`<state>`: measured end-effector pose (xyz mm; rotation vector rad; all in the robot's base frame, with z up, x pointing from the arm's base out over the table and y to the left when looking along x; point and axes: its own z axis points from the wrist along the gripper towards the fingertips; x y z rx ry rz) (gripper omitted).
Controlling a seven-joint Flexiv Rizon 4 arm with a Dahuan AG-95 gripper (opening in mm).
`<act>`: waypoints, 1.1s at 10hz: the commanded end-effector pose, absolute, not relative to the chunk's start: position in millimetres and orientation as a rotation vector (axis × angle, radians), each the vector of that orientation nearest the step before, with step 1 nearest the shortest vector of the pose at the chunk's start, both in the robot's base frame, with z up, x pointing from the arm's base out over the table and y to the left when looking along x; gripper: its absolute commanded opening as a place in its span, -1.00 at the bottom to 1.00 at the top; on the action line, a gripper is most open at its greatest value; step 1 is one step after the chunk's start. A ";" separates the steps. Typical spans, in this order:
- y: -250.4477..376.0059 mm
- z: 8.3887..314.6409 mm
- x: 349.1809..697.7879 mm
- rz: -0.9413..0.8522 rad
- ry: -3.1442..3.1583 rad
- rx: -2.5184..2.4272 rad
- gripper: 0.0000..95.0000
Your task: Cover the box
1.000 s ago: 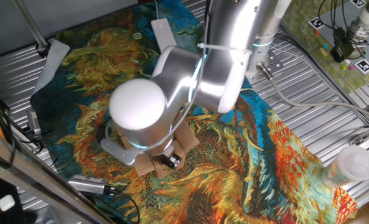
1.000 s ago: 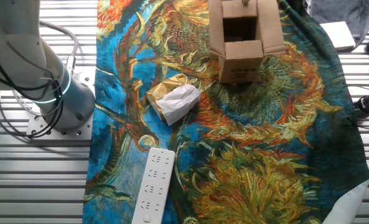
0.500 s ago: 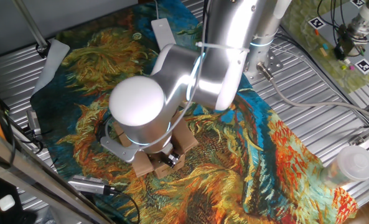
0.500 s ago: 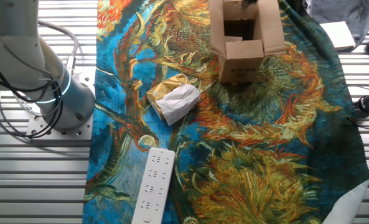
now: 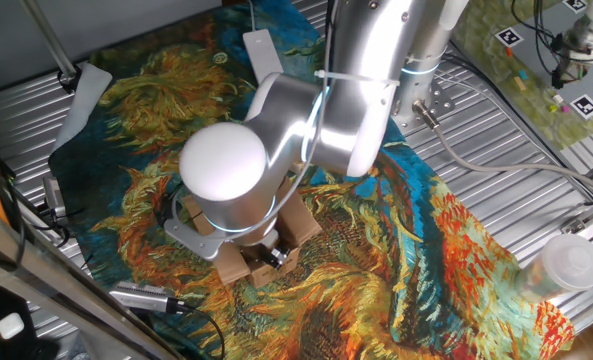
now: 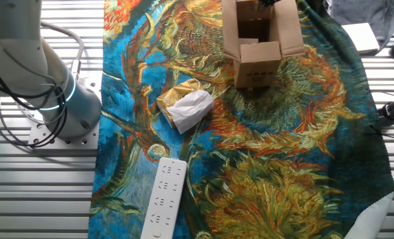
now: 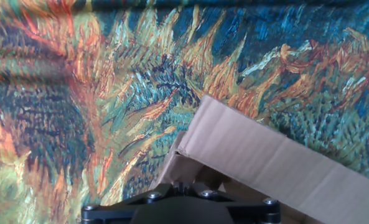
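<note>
The brown cardboard box (image 6: 258,41) stands at the far end of the painted cloth. Its side flaps are spread open and one small flap is tipped in over the opening. In one fixed view only its corners (image 5: 238,262) show under the arm's big white joint. My gripper (image 5: 273,258) reaches down at the box. Only its dark tip (image 6: 266,2) shows at the top edge of the other fixed view. In the hand view the gripper (image 7: 183,186) is just above a raised flap (image 7: 265,163). The fingers look pressed together and hold nothing.
A crumpled white-and-yellow wrapper (image 6: 185,106) and a white power strip (image 6: 163,197) lie on the cloth nearer the arm's base (image 6: 47,79). A clear plastic container (image 5: 564,265) stands on the edge of the cloth. A grey tool (image 5: 141,295) lies by the cloth's edge.
The small flap has tipped further in over the box opening. The gripper and arm have shifted slightly at the box.
</note>
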<state>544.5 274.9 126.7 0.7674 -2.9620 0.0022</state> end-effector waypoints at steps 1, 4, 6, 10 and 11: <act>275.6 129.9 543.8 -0.012 -2.961 0.782 -1.00; 277.5 148.7 539.5 -0.006 -2.953 0.794 -1.00; 279.2 162.9 539.0 -0.018 -2.947 0.800 -1.00; 279.2 165.8 541.2 -0.045 -2.953 0.831 -1.00; 279.3 165.8 540.7 -0.046 -2.952 0.834 -1.00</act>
